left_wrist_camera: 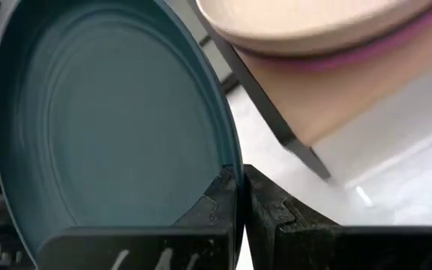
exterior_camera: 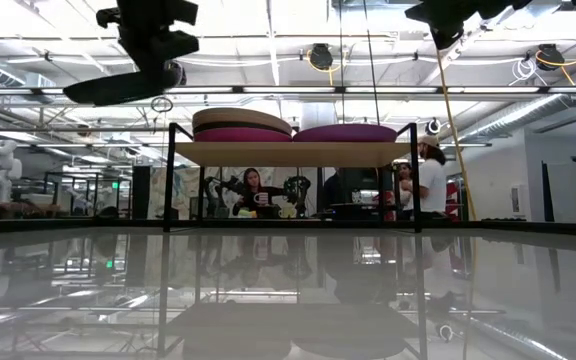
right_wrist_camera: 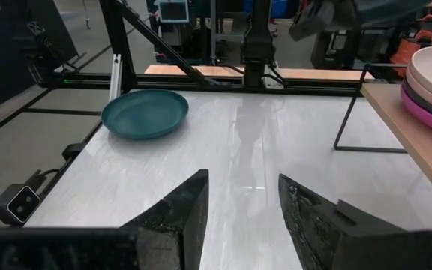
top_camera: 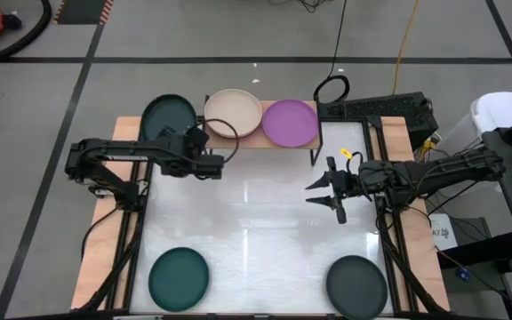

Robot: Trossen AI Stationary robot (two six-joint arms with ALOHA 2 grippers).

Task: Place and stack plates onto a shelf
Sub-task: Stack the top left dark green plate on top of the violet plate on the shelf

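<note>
My left gripper (top_camera: pixel 190 142) is shut on a dark teal plate (top_camera: pixel 168 117) and holds it in the air just off the shelf's (top_camera: pixel 249 140) left end; the low view shows that plate (exterior_camera: pixel 118 88) above shelf height. On the shelf, a beige plate (top_camera: pixel 234 112) lies on a dark one on a hot pink one (exterior_camera: pixel 238 134), with a purple plate (top_camera: pixel 290 123) beside them. A second teal plate (top_camera: pixel 179 277) and a charcoal plate (top_camera: pixel 356 283) lie flat near the table's near edge. My right gripper (top_camera: pixel 327 191) hovers open over the table's right half. My left gripper pinches the dark teal plate by its rim (left_wrist_camera: pixel 229 174), one finger (left_wrist_camera: pixel 214 201) on the inner face and the other (left_wrist_camera: pixel 272 206) on the underside. The plate is lifted clear and slightly tilted, reaching out past the fingertips toward the table's far left.
The shelf stands on thin black legs (right_wrist_camera: pixel 349 124) at the table's far edge. A bare stretch of white tabletop (top_camera: pixel 256 222) lies between the arms. Black frame rails (top_camera: pixel 389 240) run along both table sides. People (exterior_camera: pixel 253 190) stand in the room behind.
</note>
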